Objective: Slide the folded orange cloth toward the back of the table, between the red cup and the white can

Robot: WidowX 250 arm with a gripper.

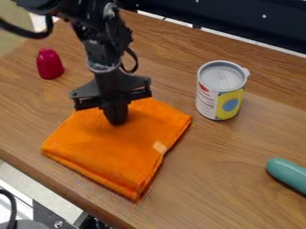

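Note:
The black gripper (116, 117) hangs down over the upper part of a folded orange cloth (113, 150), its tip at or just above the fabric. I cannot tell whether it touches or pinches the cloth. The cloth lies flat in a rough square on the wooden table, with a small pale tag near its right edge. The arm comes in from the upper left and hides the cloth's back edge in part.
Right of the cloth stands a can (222, 90) with a yellow, white and blue label. A dark pink cup-like object (49, 64) is at the left. A teal rounded object (288, 175) lies at the right edge. The table's front edge (65, 188) runs along the lower left.

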